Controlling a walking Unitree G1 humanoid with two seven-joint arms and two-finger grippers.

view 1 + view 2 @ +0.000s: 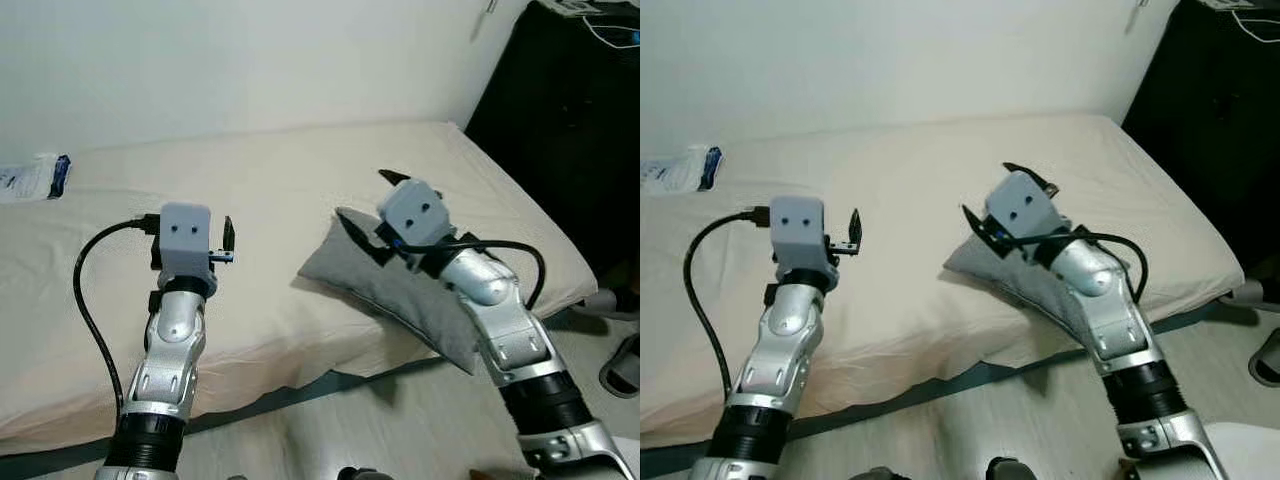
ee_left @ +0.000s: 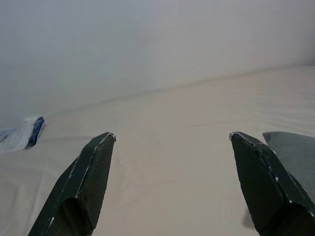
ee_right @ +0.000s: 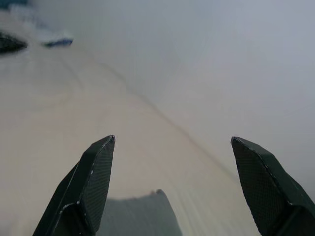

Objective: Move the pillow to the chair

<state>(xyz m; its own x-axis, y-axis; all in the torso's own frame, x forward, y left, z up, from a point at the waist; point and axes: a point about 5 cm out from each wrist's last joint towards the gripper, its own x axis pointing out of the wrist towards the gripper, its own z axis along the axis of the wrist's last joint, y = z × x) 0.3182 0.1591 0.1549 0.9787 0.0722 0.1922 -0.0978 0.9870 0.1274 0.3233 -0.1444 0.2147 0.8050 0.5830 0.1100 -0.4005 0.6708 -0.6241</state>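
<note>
- Left eye view: we see the grey pillow (image 1: 400, 285) lying on the cream bed (image 1: 270, 190), near its front edge and partly overhanging it. Our right gripper (image 1: 370, 205) hovers over the pillow's far corner, fingers spread wide, gripping nothing. Our left gripper (image 1: 222, 240) is raised over bare sheet, well left of the pillow.
- Right eye view: a white and blue packet (image 1: 680, 168) lies at the bed's far left, by the wall (image 1: 890, 60). A black cabinet (image 1: 1220, 110) stands right of the bed.
- Left wrist view: our left fingers (image 2: 88, 182) stand wide apart and empty; the pillow's corner shows beside one of them.
- Right wrist view: our right fingers (image 3: 93, 182) gape wide over the pillow's edge, closed on nothing.
</note>
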